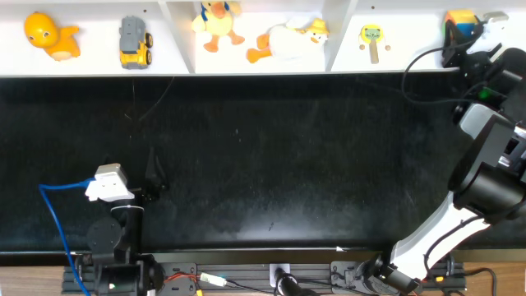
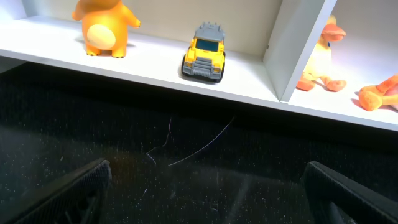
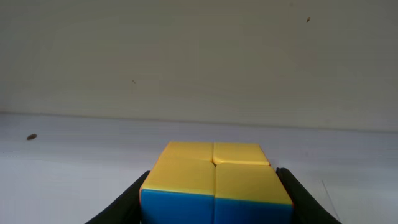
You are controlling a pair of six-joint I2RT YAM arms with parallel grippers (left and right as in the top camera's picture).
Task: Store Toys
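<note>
— Yellow on top, blue in front: where's the cube [image 3: 214,180] sitting rn?

— It's sitting in the right claw [image 1: 465,41], at the far right of the white shelf [image 1: 246,69], inside the right compartment. The claw's fingers [image 3: 124,202] are on both sides of it, and it's opening to let go of the cube. The top is showing four yellow squares. Can't tell whether the cube is touching the shelf floor or hanging just above it.

— Anything else lying in that compartment?

— A small green toy [image 1: 372,41] w/ a stick handle is lying left of the cube, well apart from it.

— And the other compartments?

— The middle one is holding two soft toys: an upright plush duck [image 1: 217,20] on the left and a plush duck on its side [image 1: 288,41] just right of it. The left one is holding an orange dinosaur-like figure at the far left and a yellow truck [image 1: 135,43] right of it, the two standing apart.

— What's the left claw [image 2: 208,199] doing?

— It's hanging low over the black mat [image 1: 271,156] at the near left, fingers spread wide, gripping nothing. It's pointing toward the far shelf, w/ the yellow truck and the orange dinosaur-like figure standing ahead of it, well apart from it.
</note>
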